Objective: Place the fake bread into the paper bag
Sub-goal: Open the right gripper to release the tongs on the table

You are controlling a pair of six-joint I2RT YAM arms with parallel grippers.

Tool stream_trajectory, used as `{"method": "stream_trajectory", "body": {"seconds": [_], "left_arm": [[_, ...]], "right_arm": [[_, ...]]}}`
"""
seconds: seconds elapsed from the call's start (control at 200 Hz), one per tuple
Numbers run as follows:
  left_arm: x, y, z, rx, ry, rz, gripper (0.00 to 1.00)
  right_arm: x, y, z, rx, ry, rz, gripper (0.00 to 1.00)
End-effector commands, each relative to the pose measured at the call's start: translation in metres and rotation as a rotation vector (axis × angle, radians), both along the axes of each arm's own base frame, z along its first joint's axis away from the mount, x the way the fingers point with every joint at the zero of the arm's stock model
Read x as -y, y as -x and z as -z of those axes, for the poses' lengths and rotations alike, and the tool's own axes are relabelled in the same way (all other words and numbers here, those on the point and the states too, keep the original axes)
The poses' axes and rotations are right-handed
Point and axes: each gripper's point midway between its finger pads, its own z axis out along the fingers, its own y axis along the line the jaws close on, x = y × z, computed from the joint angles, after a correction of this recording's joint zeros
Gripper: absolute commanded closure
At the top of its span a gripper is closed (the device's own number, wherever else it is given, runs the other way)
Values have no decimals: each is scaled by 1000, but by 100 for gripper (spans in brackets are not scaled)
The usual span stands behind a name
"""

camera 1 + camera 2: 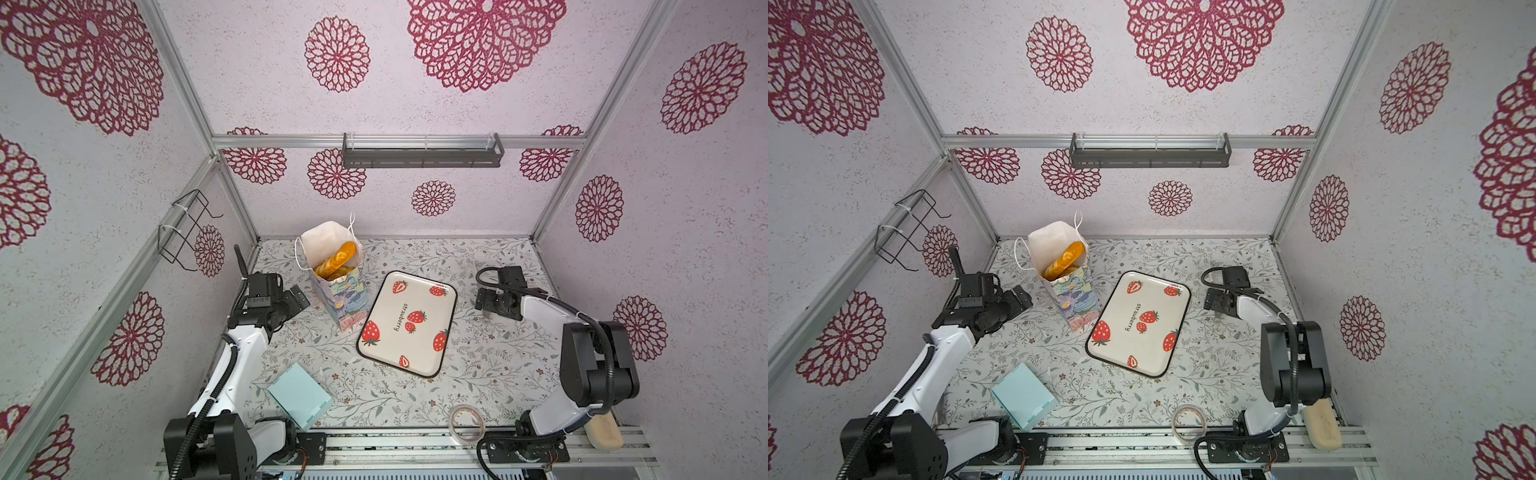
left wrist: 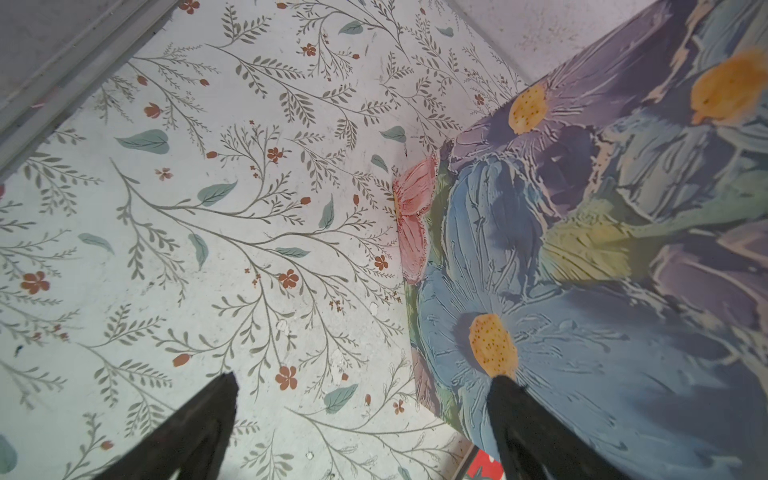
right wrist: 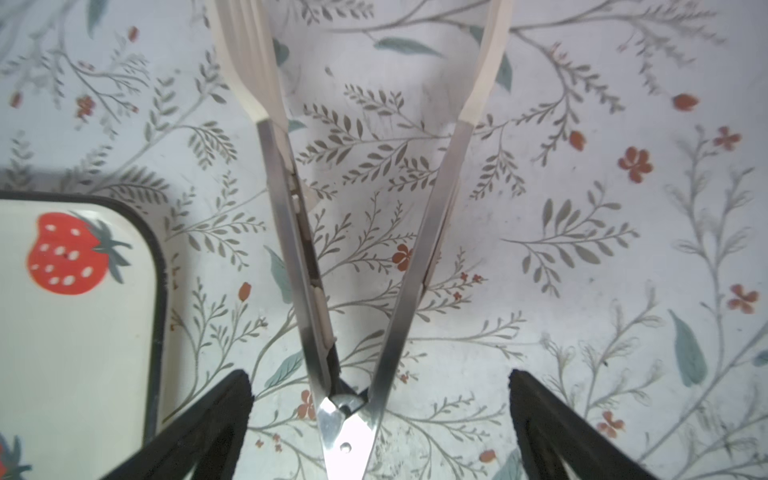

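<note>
You have the baguette (image 1: 338, 259) standing slanted inside the paper bag (image 1: 347, 303); the left end effector (image 1: 300, 297), spread, sits just beside it; the right end effector (image 3: 380, 378) is spread astride the tongs (image 3: 293, 249).

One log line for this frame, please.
bread in paper bag | tray empty | left pincer open beside bag | right pincer open over tongs

Your left gripper (image 2: 365, 378) hangs spread wide over the floral table (image 2: 199, 232) — the paper bag (image 2: 602, 257) stands at two o'clock, one fingertip (image 2: 513, 403) in front of its blue flower.
</note>
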Motion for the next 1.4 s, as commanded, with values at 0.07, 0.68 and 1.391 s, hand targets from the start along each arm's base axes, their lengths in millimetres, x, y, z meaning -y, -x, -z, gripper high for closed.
{"method": "stream_trajectory", "body": {"seconds": [0.07,0.68,1.391], "left_arm": [[-19,-13,-14,102,-75,-79,3],[-34,-30,-36,385,-479,17,3],[-28,-46,12,490,-612,119,2]], "right_arm": [[17,-3,-43,170,52,75,1],[33,18,-77,568,146,78,1],[44,36,-66,725,242,-6,1]]}}
